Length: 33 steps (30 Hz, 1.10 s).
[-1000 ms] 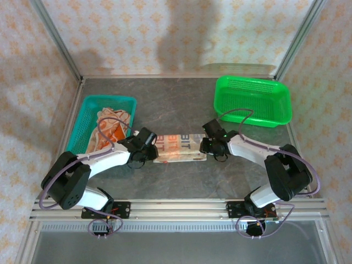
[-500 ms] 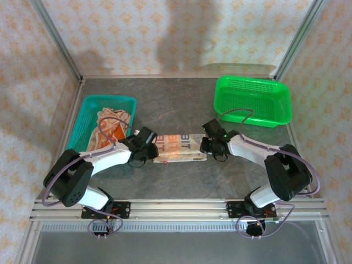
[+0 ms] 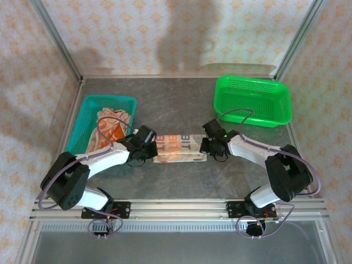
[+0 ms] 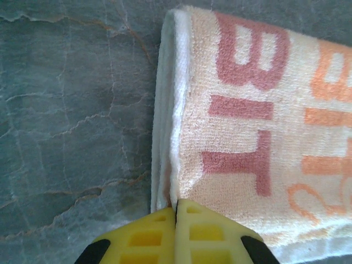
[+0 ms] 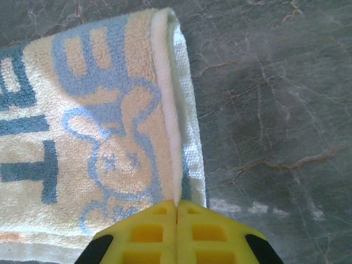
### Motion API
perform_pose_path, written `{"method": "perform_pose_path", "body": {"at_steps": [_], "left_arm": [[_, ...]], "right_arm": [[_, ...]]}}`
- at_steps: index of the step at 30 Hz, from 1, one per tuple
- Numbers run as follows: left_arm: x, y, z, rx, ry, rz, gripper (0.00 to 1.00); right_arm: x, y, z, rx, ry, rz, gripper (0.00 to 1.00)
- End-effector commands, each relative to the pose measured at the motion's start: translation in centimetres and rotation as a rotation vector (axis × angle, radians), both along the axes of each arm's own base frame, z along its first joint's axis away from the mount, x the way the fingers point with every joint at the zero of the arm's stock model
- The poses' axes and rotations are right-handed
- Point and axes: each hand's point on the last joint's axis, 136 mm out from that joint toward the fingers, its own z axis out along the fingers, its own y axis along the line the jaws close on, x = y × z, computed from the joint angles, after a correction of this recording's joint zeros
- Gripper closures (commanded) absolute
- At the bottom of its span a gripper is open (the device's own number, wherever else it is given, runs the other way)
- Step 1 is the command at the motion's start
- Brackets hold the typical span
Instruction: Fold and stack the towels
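Jaws of the left gripper (image 4: 177, 206) and right gripper (image 5: 176, 208) are pinched together on opposite short ends of the cream towel (image 3: 179, 147).
Each pair of yellow tips meets on an end hem. The folded cream towel lies flat on the grey surface (image 4: 71, 110) between them, lettering up. Farther back, orange towels (image 3: 110, 129) sit in the teal basket (image 3: 88, 104) at left, and the green basket (image 3: 250, 99) stands at right.

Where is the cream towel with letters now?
In the top view, the folded cream lettered towel lies centrally on the grey table, its ends pinched by the left hand and right hand.
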Motion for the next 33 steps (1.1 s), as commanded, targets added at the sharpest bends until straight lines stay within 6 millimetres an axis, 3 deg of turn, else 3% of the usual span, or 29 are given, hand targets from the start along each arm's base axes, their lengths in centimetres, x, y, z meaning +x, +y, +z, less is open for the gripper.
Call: {"method": "perform_pose_path", "body": {"at_steps": [1,11,19,33], "left_arm": [[0.1,-0.1,2.1,-0.027,-0.019,0.033,1.00],[-1.7,-0.4,4.3,-0.084,-0.014,0.058,1.00],[-2.5,-0.7,5.9,-0.124,-0.014,0.056,1.00],[-5.1,-1.3,5.8,-0.166,0.017,0.064,1.00]], "right_arm": [[0.3,0.0,2.5,0.003,-0.050,0.015,1.00],[-0.9,0.1,4.8,0.047,-0.065,0.031,1.00],[-2.1,0.3,5.3,0.064,-0.053,0.053,1.00],[-4.4,0.3,5.0,0.053,-0.014,0.088,1.00]]}}
